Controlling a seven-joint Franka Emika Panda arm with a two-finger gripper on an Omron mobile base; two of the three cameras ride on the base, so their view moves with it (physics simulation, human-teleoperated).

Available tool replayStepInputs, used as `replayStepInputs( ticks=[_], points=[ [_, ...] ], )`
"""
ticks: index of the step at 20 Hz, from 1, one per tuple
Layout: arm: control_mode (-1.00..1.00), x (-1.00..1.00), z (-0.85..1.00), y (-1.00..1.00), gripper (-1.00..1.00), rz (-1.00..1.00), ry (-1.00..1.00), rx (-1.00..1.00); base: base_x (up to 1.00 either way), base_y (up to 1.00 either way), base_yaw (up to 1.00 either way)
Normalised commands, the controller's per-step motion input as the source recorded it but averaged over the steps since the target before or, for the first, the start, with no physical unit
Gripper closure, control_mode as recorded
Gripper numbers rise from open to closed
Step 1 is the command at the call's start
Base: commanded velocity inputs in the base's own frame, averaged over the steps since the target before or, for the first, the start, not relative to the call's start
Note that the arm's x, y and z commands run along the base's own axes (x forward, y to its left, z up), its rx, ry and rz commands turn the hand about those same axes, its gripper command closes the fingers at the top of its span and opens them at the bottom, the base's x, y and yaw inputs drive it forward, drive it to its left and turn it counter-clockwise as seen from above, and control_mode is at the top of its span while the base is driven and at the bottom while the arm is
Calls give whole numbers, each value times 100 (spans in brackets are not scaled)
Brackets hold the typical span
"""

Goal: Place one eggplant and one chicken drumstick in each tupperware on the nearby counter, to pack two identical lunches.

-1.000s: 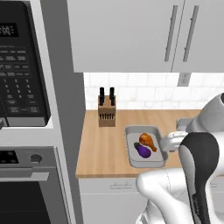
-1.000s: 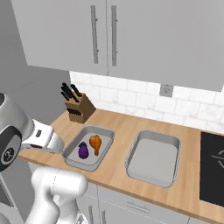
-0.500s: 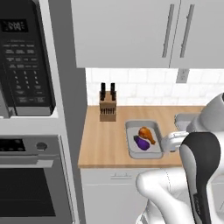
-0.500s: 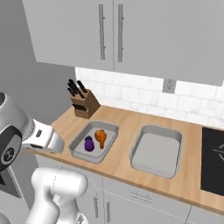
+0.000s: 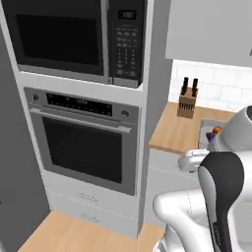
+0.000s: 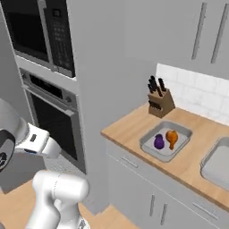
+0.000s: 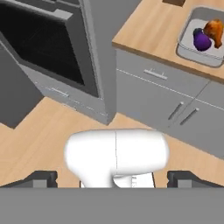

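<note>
- Light-wood counter [image 6: 134, 128] runs well ahead of the pincer [image 7: 112, 179], up and to the right in the hand view
- Grey tray [image 6: 165, 141] on it holds a purple eggplant [image 6: 159, 142] and an orange drumstick [image 6: 171, 137], side by side with a small gap between them
- Second grey tray [image 6: 218, 162] lies further right on the same counter
- Pincer is spread wide, pinching nothing, its two dark tips well apart over the wood floor [image 7: 48, 131]
- Knife block [image 6: 159, 101] stands behind the filled tray; oven [image 5: 83, 142] far left of the pincer
</note>
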Motion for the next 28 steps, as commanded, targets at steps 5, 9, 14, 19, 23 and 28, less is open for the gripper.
replayStepInputs(
  ticks=[5,9,14,19,23,28],
  points=[
    [100,0,0,0,-100,0,0,0,-38,76,81],
    [100,0,0,0,-100,0,0,0,-16,74,88],
    [100,0,0,0,-100,0,0,0,-7,74,84],
    [100,0,0,0,-100,0,0,0,55,60,48],
    [100,0,0,0,-100,0,0,0,100,74,2],
    [100,0,0,0,-100,0,0,0,100,46,-1]
  ],
)
